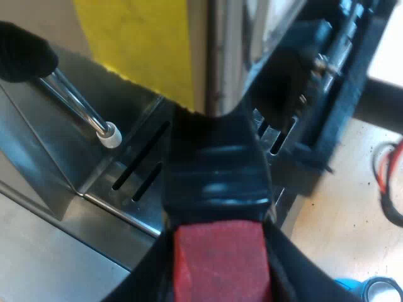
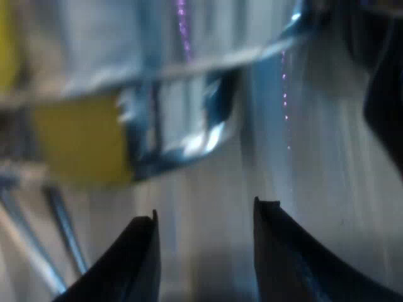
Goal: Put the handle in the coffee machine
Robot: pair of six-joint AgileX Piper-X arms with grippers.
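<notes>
Left tool (image 1: 220, 270) holds the red end of the handle (image 1: 217, 182) tight (a finger on each side). From the tool, the handle points to twelve o'clock, up under the coffee machine (image 1: 208, 56), over the drip tray (image 1: 135, 182). Right tool (image 2: 208, 214) is wide and empty, near the machine.

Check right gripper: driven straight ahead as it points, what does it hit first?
Most likely the machine. The right gripper is open and points at its grey metal, with nothing visible in between. Depth is unclear, so I can't say how soon contact would come.
</notes>
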